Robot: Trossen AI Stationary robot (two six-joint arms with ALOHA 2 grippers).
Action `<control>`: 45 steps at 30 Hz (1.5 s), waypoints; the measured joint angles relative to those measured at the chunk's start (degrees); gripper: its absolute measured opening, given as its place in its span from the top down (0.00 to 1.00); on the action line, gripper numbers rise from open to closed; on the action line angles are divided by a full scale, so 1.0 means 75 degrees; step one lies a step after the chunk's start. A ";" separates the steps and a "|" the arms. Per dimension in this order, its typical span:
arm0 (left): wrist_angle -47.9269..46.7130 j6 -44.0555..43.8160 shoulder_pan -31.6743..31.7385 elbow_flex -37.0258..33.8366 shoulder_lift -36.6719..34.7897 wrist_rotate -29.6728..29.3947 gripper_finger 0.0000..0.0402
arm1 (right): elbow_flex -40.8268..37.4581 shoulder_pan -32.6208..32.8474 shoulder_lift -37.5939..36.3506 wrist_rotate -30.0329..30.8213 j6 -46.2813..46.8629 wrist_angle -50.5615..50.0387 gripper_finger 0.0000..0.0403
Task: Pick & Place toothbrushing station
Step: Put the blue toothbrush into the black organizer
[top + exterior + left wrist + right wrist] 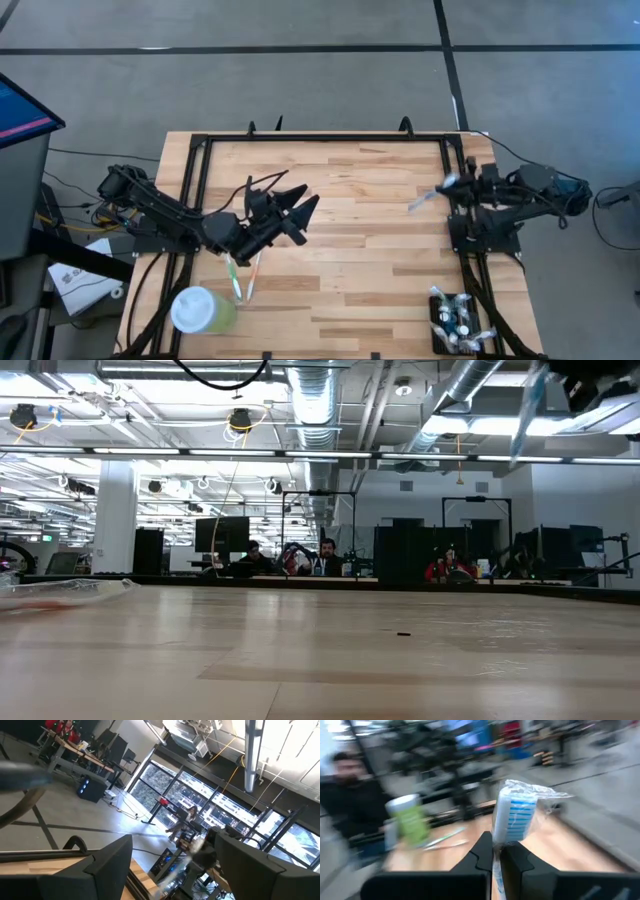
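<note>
Carry step: right hand (496,851) clenched on a wrapped toothbrush (512,815), raised over the table (360,200).
Next: lower it into the toothbrushing station (455,322); left hand (300,205) released, idle.

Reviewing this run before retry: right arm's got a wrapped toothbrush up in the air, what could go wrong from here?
1. The right gripper pinches the wrapped toothbrush just below its head, with the handle sticking far out; it could pivot or slip in the loose wrapper.
2. The toothbrushing station already holds items, so insertion could jam or knock them.
3. The left gripper, jaws open, hangs above mid-table; the toothbrushes and green cup lie beneath that arm, so moving it could disturb them.
</note>
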 joint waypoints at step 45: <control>-0.0163 0.1205 0.0303 0.0000 0.0000 -0.0003 0.31 | -0.1259 0.3711 0.4429 -0.0562 0.0569 0.4961 0.99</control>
